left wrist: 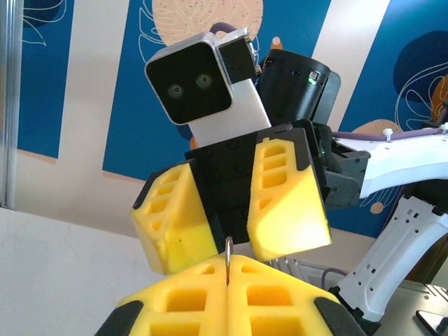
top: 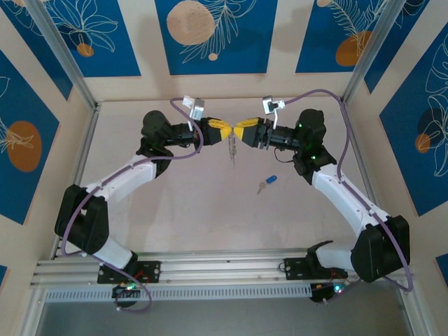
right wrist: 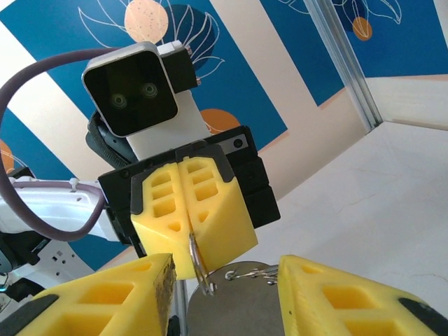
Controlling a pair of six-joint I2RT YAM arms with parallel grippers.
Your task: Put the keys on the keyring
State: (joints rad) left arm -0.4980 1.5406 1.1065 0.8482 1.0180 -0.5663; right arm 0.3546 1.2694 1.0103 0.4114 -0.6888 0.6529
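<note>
Keyring (top: 232,148) dangles above the table (top: 196,210), mid-scene, with its thin wire edge pinched in the left gripper (left wrist: 227,280), whose yellow pads are pressed tight together on it. We judge it is held up so the other arm can reach it. Nose to nose with it, the right gripper (right wrist: 227,290) has its fingers about half open and holds nothing. Further right, the blue-headed key (top: 266,183) lies loose on the table, not yet threaded. We find no brand or readable writing.

Glossy metal keyring (top: 232,149), blue plastic-headed key (top: 269,180), matt yellow jaws.
</note>
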